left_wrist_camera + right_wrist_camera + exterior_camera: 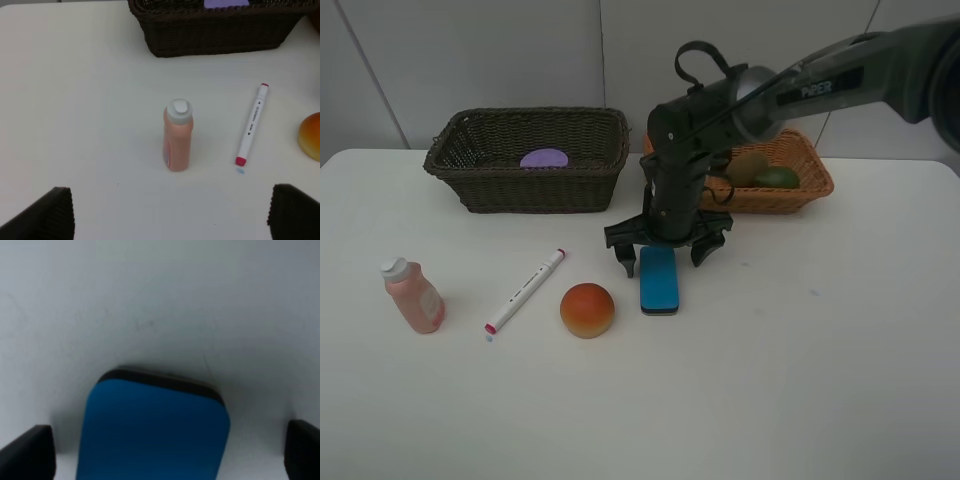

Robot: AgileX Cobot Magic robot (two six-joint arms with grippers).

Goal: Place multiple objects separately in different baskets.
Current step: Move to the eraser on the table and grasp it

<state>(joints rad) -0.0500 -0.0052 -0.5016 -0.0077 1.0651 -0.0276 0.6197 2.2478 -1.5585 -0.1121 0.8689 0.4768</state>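
My right gripper [665, 257] hangs open just over the far end of the blue eraser [659, 281], one finger on each side and not touching it. The right wrist view shows the eraser [155, 430] lying flat between the spread fingertips [25, 452]. To its left lie the orange-red fruit [587, 309], the white marker [525, 291] and the upright pink bottle [413, 296]. My left gripper [170, 212] is open, and the bottle [178, 135] stands ahead of it. The dark basket [540, 190] holds a purple lid [544, 158]. The orange basket [790, 198] holds a kiwi [748, 167] and a lime [778, 178].
Both baskets stand along the back of the white table [800, 360], against the wall. The right arm [800, 90] reaches in from the upper right, over the orange basket. The left arm does not show in the high view.
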